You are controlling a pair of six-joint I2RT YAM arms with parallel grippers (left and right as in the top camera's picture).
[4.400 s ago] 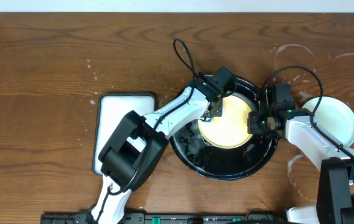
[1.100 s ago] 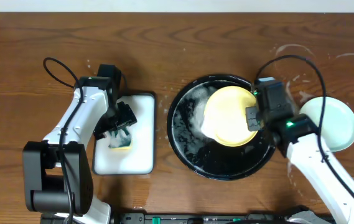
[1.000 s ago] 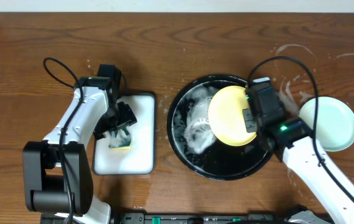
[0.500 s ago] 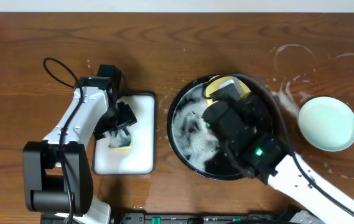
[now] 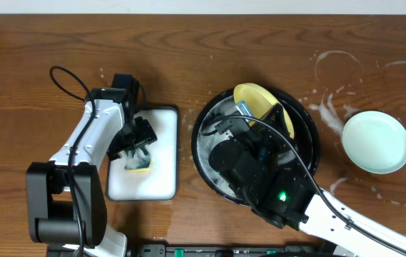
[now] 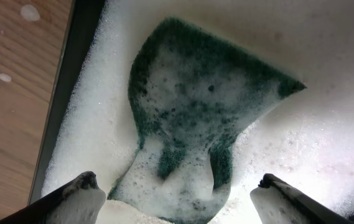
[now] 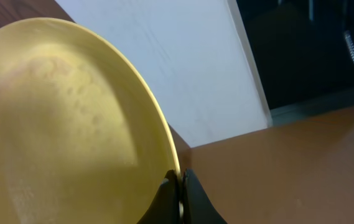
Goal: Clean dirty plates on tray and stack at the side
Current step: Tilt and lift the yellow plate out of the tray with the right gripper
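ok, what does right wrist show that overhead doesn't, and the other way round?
Only right wrist: the right fingers shut on the rim of the yellow plate, its face close up.

Only overhead: the soapy black tray, a mint-green plate on the table to its right, and the left fingers over the sponge on the white tray.

Both: the yellow plate, tilted up on edge rather than lying flat.

Soapy green sponge on white rectangular tray, wooden table
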